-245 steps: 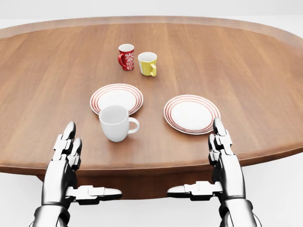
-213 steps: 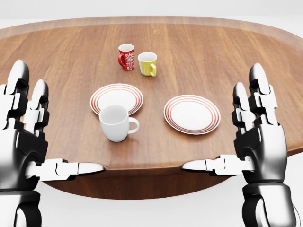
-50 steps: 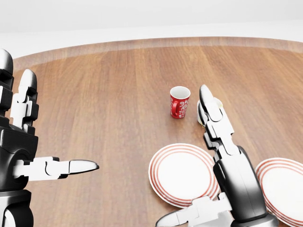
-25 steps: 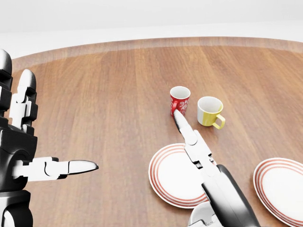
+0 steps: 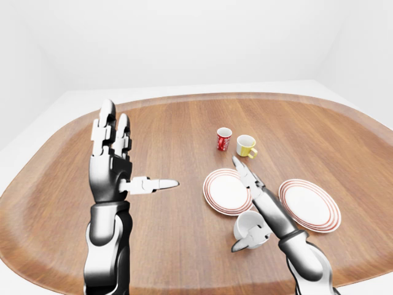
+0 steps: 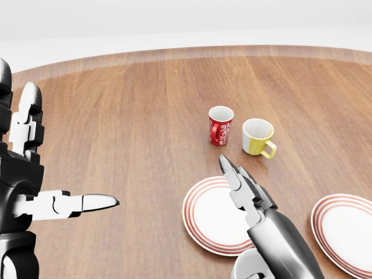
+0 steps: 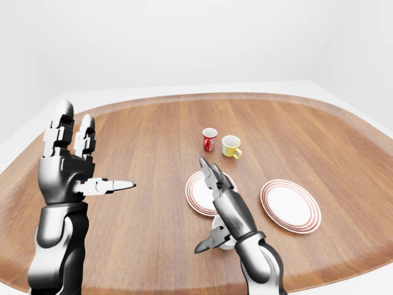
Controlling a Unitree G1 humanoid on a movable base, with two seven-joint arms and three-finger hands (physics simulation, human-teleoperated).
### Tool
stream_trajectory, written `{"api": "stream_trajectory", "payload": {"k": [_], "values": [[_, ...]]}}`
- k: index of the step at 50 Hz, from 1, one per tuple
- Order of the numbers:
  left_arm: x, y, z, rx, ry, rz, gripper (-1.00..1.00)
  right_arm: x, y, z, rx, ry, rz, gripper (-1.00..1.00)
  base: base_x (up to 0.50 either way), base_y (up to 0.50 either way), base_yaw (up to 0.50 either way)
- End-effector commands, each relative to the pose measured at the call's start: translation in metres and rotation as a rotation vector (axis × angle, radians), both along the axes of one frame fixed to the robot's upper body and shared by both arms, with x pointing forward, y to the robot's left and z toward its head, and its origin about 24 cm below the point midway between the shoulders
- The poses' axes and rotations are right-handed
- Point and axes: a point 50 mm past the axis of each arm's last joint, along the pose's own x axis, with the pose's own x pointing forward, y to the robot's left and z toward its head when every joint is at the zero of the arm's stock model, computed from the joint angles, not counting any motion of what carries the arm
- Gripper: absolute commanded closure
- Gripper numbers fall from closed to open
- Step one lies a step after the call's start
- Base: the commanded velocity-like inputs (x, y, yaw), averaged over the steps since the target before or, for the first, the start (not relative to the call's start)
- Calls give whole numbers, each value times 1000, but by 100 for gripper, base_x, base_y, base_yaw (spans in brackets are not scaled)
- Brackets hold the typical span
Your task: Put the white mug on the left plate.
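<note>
Left-eye view shows the white mug (image 5: pixel 249 227) standing on the desk (image 5: pixel 184 123) just below the left plate (image 5: pixel 225 191), not on it; so the task is barely begun, by my reading; the grasp, the lift and the placing are all left to do. The right robot hand (image 5: pixel 253 203) has its fingers spread and straight, reaching over the mug with the thumb low beside it, closed on nothing. The left robot hand (image 5: pixel 113 166) is raised, fingers apart, holding nothing, well away from the crockery. A second striped plate (image 5: pixel 310 204) lies to the right; a red cup (image 5: pixel 224 139) and a yellow cup (image 5: pixel 246 146) stand above. The desk is a broad oval of brown wood grain; the room around it is plain white, walls and floor bare.
</note>
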Motion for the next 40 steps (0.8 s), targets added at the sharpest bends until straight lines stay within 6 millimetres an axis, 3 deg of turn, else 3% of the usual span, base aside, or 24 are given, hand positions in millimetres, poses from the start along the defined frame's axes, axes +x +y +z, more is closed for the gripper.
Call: {"api": "stream_trajectory", "payload": {"k": [1, 40], "values": [[0, 1, 2, 0, -8, 2, -96, 2, -7, -5, -101, 27, -50, -100, 0, 0, 0], [0, 1, -2, 0, 8, 3, -96, 6, -13, -40, -286, 129, -157, -100, 0, 0, 0]]}}
